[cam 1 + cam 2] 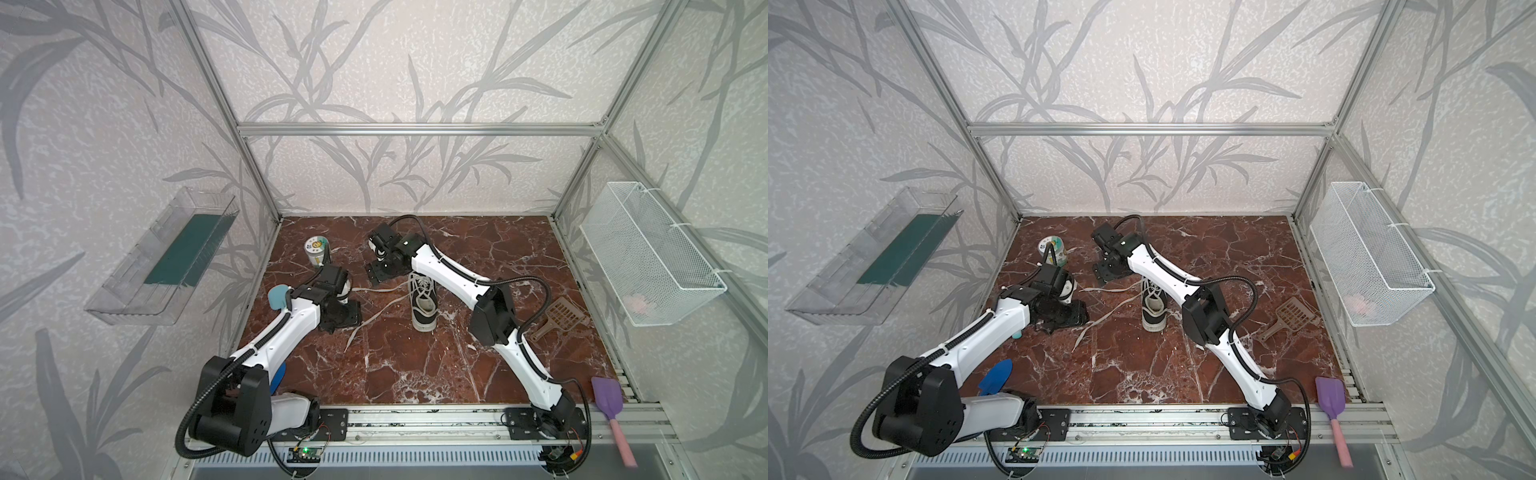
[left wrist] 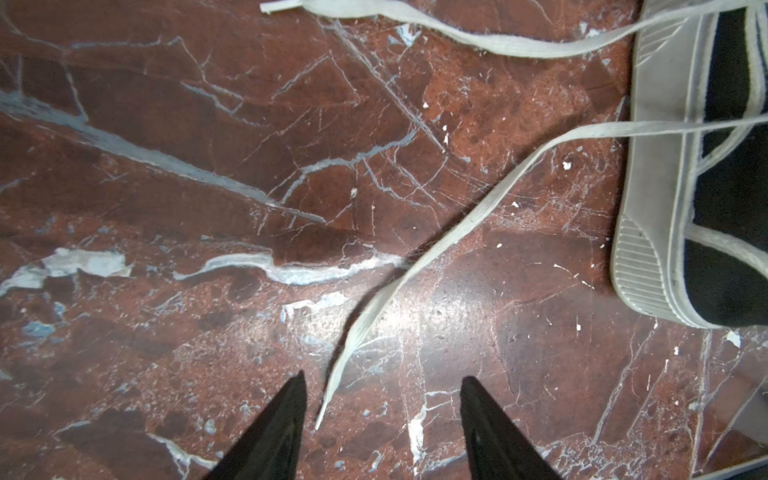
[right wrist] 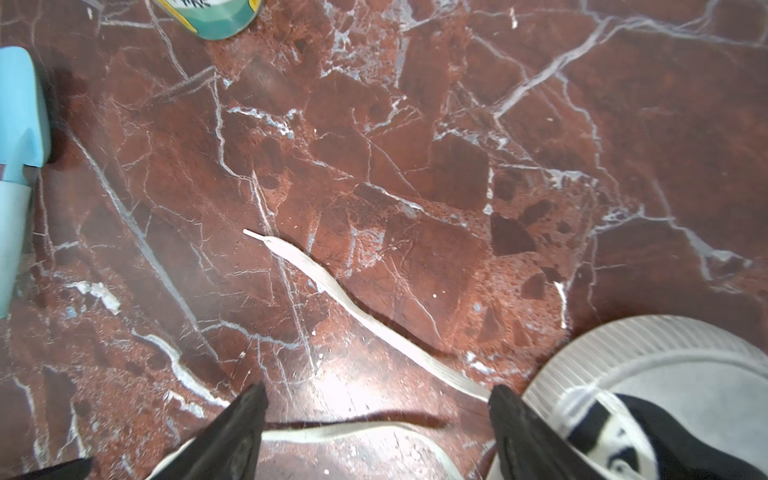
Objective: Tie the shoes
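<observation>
In both top views the black sneaker is seen standing on its sole near the middle of the marble table. Its heel is turned to 6 o'clock and its toe to 12 o'clock, where it is partly covered by the right arm. The white laces are untied.

The first lace is laid out from the shoe toward 8 o'clock. Its tip is found between the fingers of the left gripper but is not touched by them. The jaws are spread apart and nothing is pinched. This gripper is placed at about 9 o'clock of the sneaker, low over the table.

The second lace is stretched flat on the table from the toe toward 9 o'clock. The right gripper is placed at about 10 o'clock of the sneaker, just beside the white toe cap. Its jaws are also wide apart and nothing is gripped.

A can is standing farther off at 10 o'clock. A brown scoop is lying at 3 o'clock, and a purple scoop at 4 o'clock, at the table edge.
</observation>
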Available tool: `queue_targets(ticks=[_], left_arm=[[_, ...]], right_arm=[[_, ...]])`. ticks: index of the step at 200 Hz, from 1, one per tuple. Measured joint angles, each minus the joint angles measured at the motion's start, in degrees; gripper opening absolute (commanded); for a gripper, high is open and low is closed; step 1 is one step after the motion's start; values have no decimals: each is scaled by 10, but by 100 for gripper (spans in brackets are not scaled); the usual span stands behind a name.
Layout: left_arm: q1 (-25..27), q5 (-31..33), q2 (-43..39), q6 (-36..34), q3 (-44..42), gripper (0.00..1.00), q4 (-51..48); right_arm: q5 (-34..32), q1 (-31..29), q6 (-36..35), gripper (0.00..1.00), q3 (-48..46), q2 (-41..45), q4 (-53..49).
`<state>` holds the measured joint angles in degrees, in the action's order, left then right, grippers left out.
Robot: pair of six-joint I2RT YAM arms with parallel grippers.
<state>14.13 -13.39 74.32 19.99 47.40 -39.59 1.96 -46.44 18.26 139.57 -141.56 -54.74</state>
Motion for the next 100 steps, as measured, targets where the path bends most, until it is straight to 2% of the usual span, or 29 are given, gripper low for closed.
queue_targets(ticks=[14,45,100], left_arm=[[3,-4,4,-5,0,59,8],[25,-13,23,-17,5,59,37],[96,-4,149,-82,93,54,72]], right_arm=[[4,7,-3,84,-24,17,3],[22,37,-7,84,-154,106,20],[56,153,-10,83,-412,323,97]])
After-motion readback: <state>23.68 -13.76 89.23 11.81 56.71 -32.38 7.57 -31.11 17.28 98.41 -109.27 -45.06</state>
